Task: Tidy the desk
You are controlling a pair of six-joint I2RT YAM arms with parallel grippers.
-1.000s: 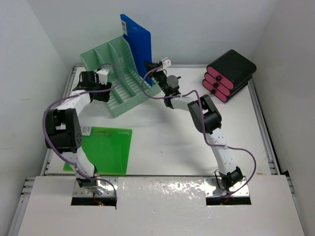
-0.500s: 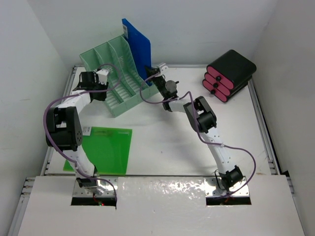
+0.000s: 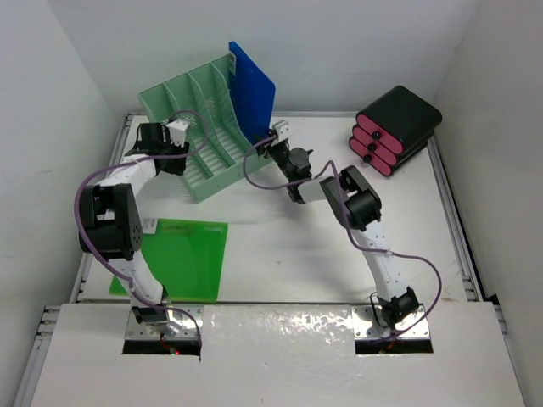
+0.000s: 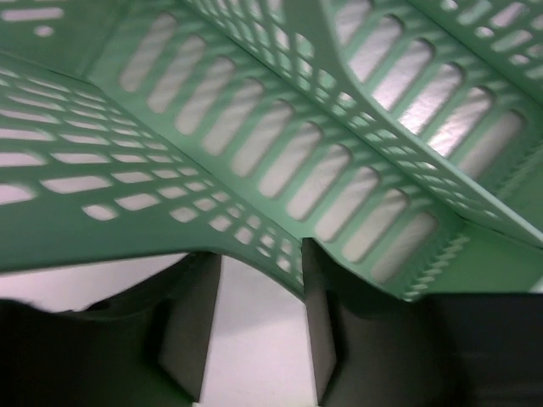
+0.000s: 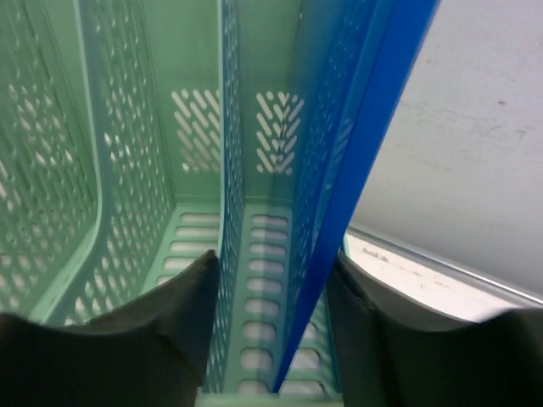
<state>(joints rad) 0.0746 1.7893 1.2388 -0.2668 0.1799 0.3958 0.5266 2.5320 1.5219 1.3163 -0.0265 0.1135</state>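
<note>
White desk (image 3: 280, 254), white walls (image 3: 339, 51); left fingers (image 4: 187, 331) and right fingers (image 5: 170, 339) both spread beside green rack (image 3: 216, 165)

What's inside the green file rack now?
In the green file rack, a blue folder stands in the rightmost slot. Other slots show nothing, but the left gripper covers part of one and walls hide the folder's base.

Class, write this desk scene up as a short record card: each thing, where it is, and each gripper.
Desk: white, metal-railed
File rack: mint green, far left
Blue folder: upright in the rack's right end slot
Green sheet: flat, near left
Drawer box: black and pink, far right
Left gripper: jaws apart, astride a rack wall
Right gripper: jaws apart around the blue folder
</note>
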